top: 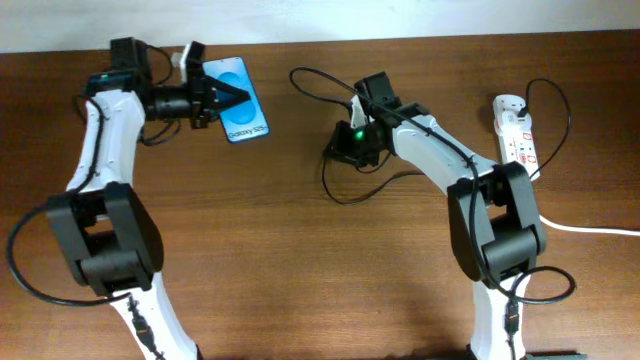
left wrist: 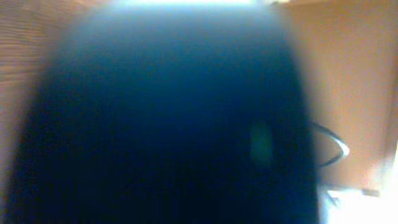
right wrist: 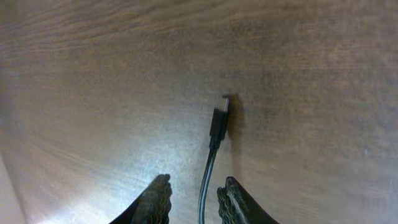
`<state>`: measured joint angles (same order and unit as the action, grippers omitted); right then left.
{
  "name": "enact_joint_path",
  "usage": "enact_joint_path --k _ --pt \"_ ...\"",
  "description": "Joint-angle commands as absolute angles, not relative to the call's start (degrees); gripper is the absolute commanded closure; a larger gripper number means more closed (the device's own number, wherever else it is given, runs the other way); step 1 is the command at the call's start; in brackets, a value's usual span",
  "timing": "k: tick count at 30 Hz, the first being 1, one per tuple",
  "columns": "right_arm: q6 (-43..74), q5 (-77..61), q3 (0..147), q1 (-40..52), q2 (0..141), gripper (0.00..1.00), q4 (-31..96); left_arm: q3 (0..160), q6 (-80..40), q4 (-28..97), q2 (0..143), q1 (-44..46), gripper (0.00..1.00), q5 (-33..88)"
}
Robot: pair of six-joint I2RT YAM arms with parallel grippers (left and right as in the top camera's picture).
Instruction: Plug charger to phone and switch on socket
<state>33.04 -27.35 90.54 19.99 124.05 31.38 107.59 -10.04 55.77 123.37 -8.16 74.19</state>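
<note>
A: Start with the right fingers point(right wrist: 158, 202).
B: Narrow gap, not closed. The charger point(right wrist: 208, 168) runs up between them, closer to the right-hand one. No pinch shows. Its plug tip point(right wrist: 219, 121) lies just beyond them on the worktop point(right wrist: 93, 74), pointing away.

A: And the left fingers point(top: 228, 98)?
B: Over the middle of the phone point(top: 243, 100), at the upper left of the worktop. Clamped: from above they're one dark wedge, and the wrist view is only a blue-black blur.

A: Where's the rest of the cable?
B: It loops over mid-worktop, well apart from the phone. The socket point(top: 517, 128) sits far right, beside the right arm.

A: Step in hand?
B: My reading is picking up the charger end. The phone isn't plugged in and the socket is untouched.

A: Next move?
B: Close on the cable just behind the tip, short enough that it won't droop. Then carry it left and line it up with the phone's port while the left side steadies the phone. The socket switch comes last.
</note>
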Motion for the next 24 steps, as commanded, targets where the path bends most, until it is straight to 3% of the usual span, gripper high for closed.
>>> enact_joint_path --k 1,16,20,24 --pt "33.28 -26.28 91.33 20.53 126.15 0.70 30.24 108.05 -8.88 56.25 122.89 -8.95 1.00 77.08" --pt "33.12 -26.04 91.29 22.48 133.19 0.72 27.53 108.05 -8.88 56.25 122.89 -8.95 1.00 76.69" --pt "33.08 -26.06 91.31 22.44 133.27 0.94 27.18 108.05 -8.88 56.25 122.89 -8.88 1.00 76.69" --pt "29.89 -29.02 91.33 21.67 131.81 0.96 27.22 108.05 -8.88 56.29 122.89 -8.82 1.00 76.71"
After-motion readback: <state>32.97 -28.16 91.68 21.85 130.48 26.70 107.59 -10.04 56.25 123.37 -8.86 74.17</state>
